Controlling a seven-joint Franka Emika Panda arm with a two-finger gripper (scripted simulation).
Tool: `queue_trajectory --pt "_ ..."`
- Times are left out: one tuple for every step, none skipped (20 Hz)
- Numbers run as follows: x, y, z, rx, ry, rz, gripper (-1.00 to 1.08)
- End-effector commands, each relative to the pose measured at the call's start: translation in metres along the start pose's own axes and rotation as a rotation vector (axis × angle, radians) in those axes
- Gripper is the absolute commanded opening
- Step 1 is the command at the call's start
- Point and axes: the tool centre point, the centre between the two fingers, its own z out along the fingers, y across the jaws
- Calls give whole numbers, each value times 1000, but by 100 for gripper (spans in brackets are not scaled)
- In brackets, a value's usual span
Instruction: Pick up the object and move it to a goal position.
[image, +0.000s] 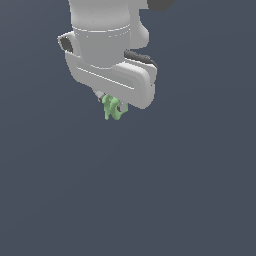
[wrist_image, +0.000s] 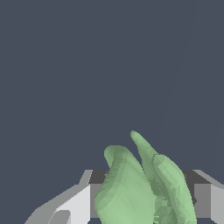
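Overhead, the white Panda arm (image: 102, 40) fills the upper part of the exterior view, wrist housing broad and pale with dark trim at its edges. Below the housing sit the fingers (image: 111, 105), mostly hidden by the hand body and by what they carry. The object (image: 113, 108), small, pale green and lumpy, sits tight under the hand, its lobes poking out below the housing; it is far smaller than the hand above it. Around it only flat slate-grey background; no edge of a counter can be made out, and whether the object hangs above a surface cannot be told from this view. Wrist view: the object (wrist_image: 140, 188) looms large, several curved lobes, one tapering to a narrow point, the others rounded and thick. Grey-and-white finger pads (wrist_image: 81, 201) show to either side of it, pressed in close against the green mass, with a dark bar running behind. Fingers are closed down onto the object, gap between them taken up by it. Beyond the green lobes only uniform dark grey shows.
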Motion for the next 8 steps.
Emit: queue_trajectory --pt "-2 1 -12 -1 -2 0 -100" --pt "-2 1 -15 -1 -2 0 -100" --pt "-2 1 -18 -1 -2 0 -100" --pt "-2 1 -21 -1 -2 0 -100" --pt "-2 1 -22 -1 -2 0 -100" --pt "-2 1 -24 -1 -2 0 -100" --pt "-2 1 -24 -1 -2 0 -100" --pt "-3 1 -25 -1 -2 0 -100"
